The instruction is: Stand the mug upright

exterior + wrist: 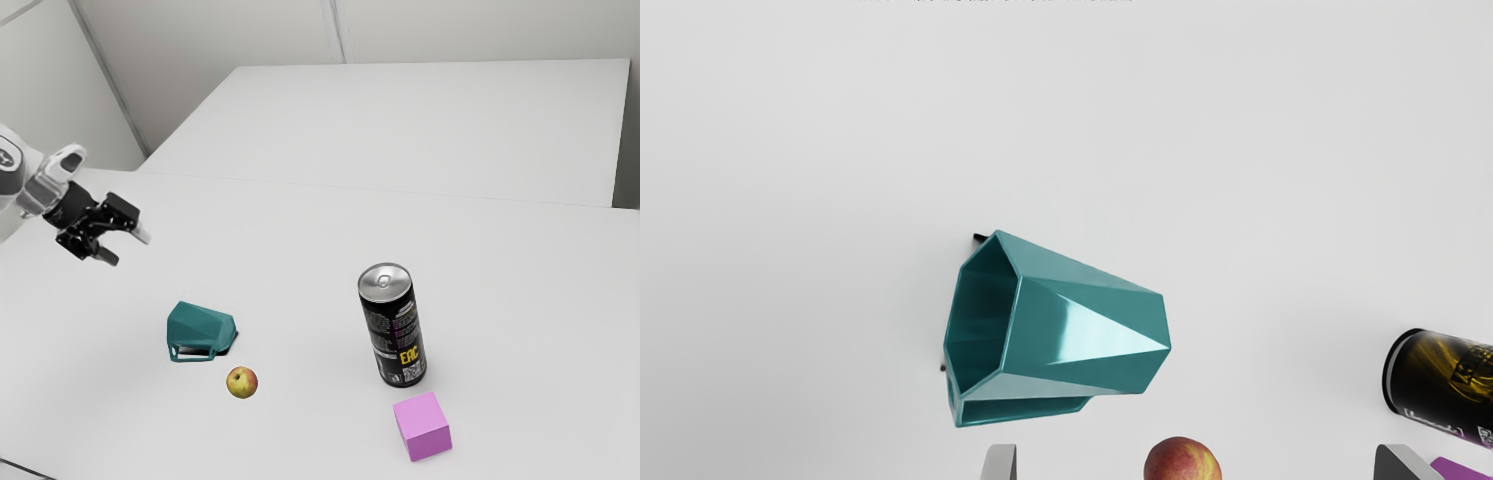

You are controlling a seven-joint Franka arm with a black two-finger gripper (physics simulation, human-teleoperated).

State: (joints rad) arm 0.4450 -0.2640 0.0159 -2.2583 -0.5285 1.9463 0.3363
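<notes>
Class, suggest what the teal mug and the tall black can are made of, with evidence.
Teal mug: glossy, perhaps glazed ceramic or hard plastic; a bright highlight crosses one flat facet.
Black can: probably metal with a printed finish; its silvery lid carries a ring-like tab.

At the upper left of the exterior view, the arm (22,172) is glossy white and rounded, with a dark disc (6,158) bearing a pale mark. A silvery grey collar (42,192) and a white knob (70,158) with a dark oval precede the black, blocky end effector (125,246). Its fingertips (1000,463) have smooth grey faces.
</notes>
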